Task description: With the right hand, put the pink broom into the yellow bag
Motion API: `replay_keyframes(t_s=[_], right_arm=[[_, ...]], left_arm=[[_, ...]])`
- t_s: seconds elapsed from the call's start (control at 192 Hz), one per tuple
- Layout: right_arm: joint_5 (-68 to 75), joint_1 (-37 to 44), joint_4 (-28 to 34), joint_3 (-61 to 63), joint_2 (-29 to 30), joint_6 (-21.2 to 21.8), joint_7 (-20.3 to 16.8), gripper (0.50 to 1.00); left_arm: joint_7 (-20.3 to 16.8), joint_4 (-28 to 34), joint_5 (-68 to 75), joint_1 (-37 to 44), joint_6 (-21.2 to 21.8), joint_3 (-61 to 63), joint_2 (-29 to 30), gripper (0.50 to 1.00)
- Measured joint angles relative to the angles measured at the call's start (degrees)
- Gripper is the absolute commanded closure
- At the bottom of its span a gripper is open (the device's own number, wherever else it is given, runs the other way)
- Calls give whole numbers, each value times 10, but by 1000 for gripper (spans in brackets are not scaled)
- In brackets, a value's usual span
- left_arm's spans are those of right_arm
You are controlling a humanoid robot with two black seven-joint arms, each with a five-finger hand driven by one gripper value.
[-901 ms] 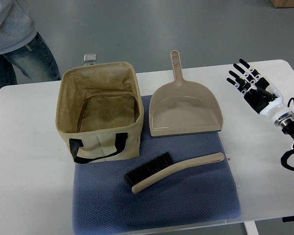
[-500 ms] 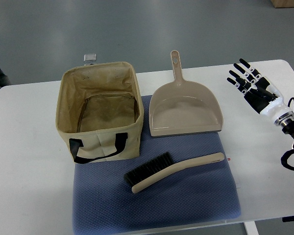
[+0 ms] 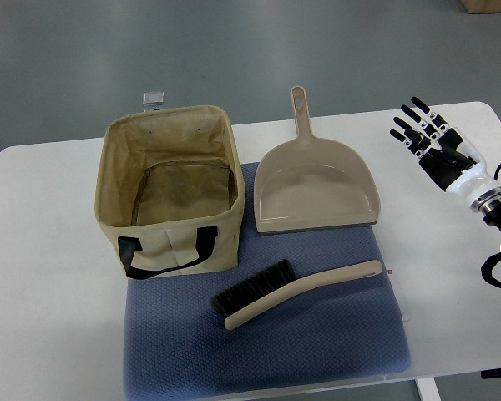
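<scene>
The white table (image 3: 42, 276) carries everything exactly as it lay a moment ago: the blue mat (image 3: 317, 351), the yellow bag (image 3: 169, 188), the dustpan (image 3: 316, 184) and the pink broom (image 3: 294, 292) have not shifted at all. The bag stands upright and open-mouthed on the left part of the mat, its black strap hanging down the near wall, and nothing lies inside it. The dustpan rests flat just to the right of the bag, handle pointing away from the robot. The broom lies on the mat in front of both, dark bristles toward the bag and its handle angled out to the right, apart from the bag and untouched. The person who stood at the far left corner has gone out of the picture, leaving only a dark sliver at the left edge. The only working change is small: the right hand (image 3: 438, 150), over the right end of the table, has drifted slightly up and to the right, away from the broom if anything. Its fingers are spread wide and released, holding nothing. The left hand does not show. For the task this means the reach has not truly begun; the hand is well apart from the broom handle, and it must travel down and left across the table before any grasp can be made.
</scene>
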Motion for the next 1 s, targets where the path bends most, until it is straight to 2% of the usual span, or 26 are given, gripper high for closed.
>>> replay_keyframes(t_s=[1.0], right_arm=[[0, -3, -1, 1, -9, 7, 2, 566]], left_arm=[[0, 0, 0, 0, 0, 0, 0, 500]])
